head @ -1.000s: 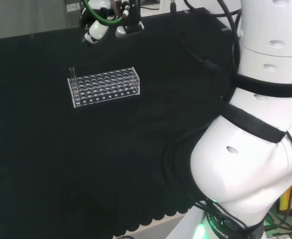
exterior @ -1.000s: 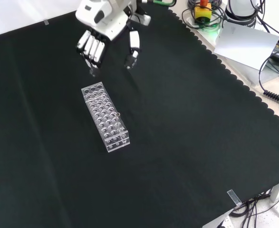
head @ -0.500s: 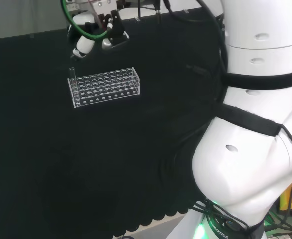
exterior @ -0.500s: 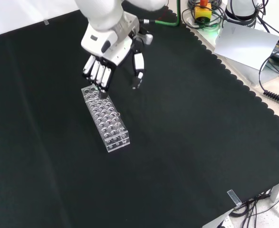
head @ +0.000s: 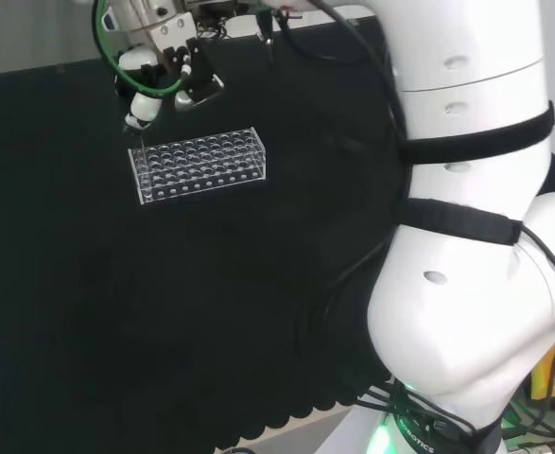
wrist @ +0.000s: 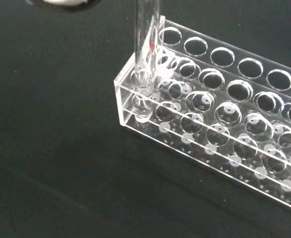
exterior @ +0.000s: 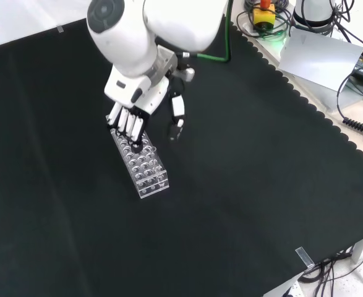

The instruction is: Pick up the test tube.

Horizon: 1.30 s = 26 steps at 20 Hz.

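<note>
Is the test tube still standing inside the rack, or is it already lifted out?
Inside. In the wrist view the test tube stands upright in a corner hole of the rack, its bottom resting at the rack's base.

One clear rack (head: 199, 167) sits on the cloth, one test tube (wrist: 144, 59) stands in it, and one hand (exterior: 133, 114) hovers above.

1. We see glossy white arm links (head: 466, 312) with rounded shells, black bands between them and small oval recesses.
2. A green cable (head: 116, 71) and black cables run along the arm.
3. The hand (exterior: 135, 105) is white with black segments.
</note>
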Available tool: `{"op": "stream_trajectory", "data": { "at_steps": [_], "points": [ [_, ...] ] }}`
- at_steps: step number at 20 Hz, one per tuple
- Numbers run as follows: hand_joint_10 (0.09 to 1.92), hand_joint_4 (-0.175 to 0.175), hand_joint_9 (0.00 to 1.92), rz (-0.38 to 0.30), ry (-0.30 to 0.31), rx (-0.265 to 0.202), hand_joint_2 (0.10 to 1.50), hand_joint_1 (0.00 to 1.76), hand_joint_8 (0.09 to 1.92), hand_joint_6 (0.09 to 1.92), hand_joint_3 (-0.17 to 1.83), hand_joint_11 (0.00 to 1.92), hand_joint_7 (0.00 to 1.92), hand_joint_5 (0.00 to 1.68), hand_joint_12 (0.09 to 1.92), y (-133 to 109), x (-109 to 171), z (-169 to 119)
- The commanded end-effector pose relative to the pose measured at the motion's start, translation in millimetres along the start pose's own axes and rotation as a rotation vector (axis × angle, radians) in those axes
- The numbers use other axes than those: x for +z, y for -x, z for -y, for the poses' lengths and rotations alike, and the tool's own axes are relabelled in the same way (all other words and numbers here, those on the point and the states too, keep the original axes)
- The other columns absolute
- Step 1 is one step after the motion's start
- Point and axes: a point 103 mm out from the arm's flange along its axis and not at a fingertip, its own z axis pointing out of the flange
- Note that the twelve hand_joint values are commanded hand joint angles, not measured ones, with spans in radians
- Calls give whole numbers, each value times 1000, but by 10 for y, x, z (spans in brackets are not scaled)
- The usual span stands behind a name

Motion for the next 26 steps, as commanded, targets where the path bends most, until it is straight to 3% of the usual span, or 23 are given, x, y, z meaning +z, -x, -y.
{"op": "stream_trajectory", "data": {
  "at_steps": [1,5,12,19,26],
  "points": [
    [832,-74,538,126,-33,7,700,769,850,625,543,174,722,534,1552,22,153,-197],
    [823,-69,564,163,-50,24,694,773,848,670,550,177,758,559,1550,113,203,-248],
    [782,-62,667,158,-37,46,678,791,823,733,563,251,885,599,1514,197,247,-297],
    [674,-82,1024,56,1,55,658,839,711,753,578,475,1193,695,1416,145,229,-350],
    [670,-96,1136,8,-8,46,648,874,690,758,584,531,1301,739,1395,20,230,-397]
  ]
}}
